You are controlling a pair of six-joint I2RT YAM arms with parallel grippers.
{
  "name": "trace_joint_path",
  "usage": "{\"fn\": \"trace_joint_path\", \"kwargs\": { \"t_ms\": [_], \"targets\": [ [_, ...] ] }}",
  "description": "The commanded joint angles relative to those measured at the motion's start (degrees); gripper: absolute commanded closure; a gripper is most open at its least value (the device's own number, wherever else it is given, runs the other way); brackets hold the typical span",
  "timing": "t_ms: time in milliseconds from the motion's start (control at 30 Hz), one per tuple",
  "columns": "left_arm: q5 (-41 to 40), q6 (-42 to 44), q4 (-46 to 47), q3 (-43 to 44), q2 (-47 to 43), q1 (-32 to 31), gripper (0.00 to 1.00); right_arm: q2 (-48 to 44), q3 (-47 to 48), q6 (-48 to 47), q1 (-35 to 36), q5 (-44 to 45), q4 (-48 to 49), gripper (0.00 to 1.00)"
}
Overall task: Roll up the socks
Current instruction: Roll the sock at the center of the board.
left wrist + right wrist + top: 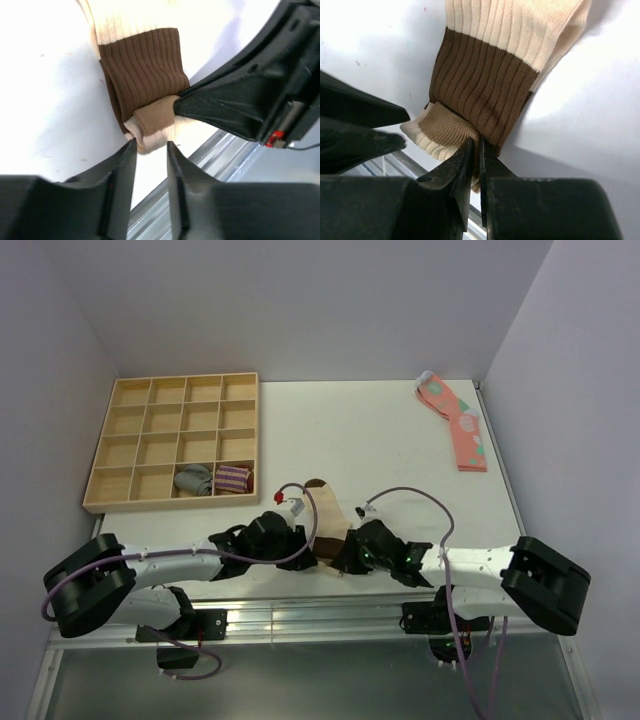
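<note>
Seen from above, both tools are buried under their own wrists and cables, so that view cannot tell how either one stands. It also loses the near end of the socks [326,508], which disappears between the two arms. The socks lie at the near edge of the surface [390,440], with a dark toe pointing away from the bases.

Only the top view takes in the wooden divided tray [178,430] at the far left. A grey rolled sock [193,480] and a purple-striped rolled sock [233,479] sit in two adjoining compartments of its near row. The pink socks [455,425] lie at the far right corner, well apart.

The wrist cameras give the close detail. The left tool [151,146] has its jaws parted, with bare surface showing in the gap. The folded sock end reaches just to its fingertips, and whether it touches them is hard to tell. The right tool [475,147] has its jaws nearly together, pinching the edge of the folded cuff. The right wrist view shows the other tool only as a dark, blurred shape.

The fabric is a ribbed knit with a cream body and a broad dark brown band. At the near end a tan band with a cream edge is folded over against the brown. Both wrist views cut off the rest of the socks.
</note>
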Motion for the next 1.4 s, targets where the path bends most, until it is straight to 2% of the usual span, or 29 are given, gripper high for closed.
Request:
{"fn": "trace_joint_path", "kwargs": {
  "t_ms": [0, 67, 167, 333, 500, 667, 1000, 1100, 1367],
  "targets": [
    [-6.06, -0.91, 1.97, -1.45, -3.69, -0.07, 0.63, 4.96, 2.02, -5.55, -3.57, -6.02, -6.70, 0.87],
    [-6.06, -0.29, 2.84, -2.15, -5.36, -0.25, 0.61, 6.20, 2.98, -5.99, -4.28, -7.60, -7.05, 0.88],
    [-12.73, 1.21, 4.69, -3.03, -7.82, -2.18, 0.60, 8.75, 3.95, -6.78, -5.50, -11.55, -6.79, 0.88],
    [-24.49, 5.95, 7.41, -3.82, -9.32, -8.94, 0.59, 12.00, 5.79, -8.71, -7.97, -19.27, -7.75, 0.87],
    [-30.49, 11.30, 12.86, -6.10, -8.62, -13.95, 0.60, 14.99, 8.52, -11.96, -11.13, -25.09, -10.48, 0.87],
    [-31.45, 13.51, 18.58, -9.18, -8.27, -14.40, 0.59, 16.92, 11.33, -14.69, -14.82, -31.75, -15.66, 0.87],
    [-29.89, 16.76, 30.61, -11.46, -2.29, -16.07, 0.60, 22.99, 17.40, -20.40, -19.48, -37.22, -23.22, 0.89],
    [-27.16, 17.73, 33.78, -12.87, -2.82, -16.25, 0.59, 24.48, 18.28, -21.54, -20.53, -38.19, -24.36, 0.89],
    [-19.43, 19.66, 35.37, -11.91, -0.80, -16.77, 0.59, 27.12, 20.56, -23.83, -21.51, -38.55, -27.00, 0.89]
  ]
}}
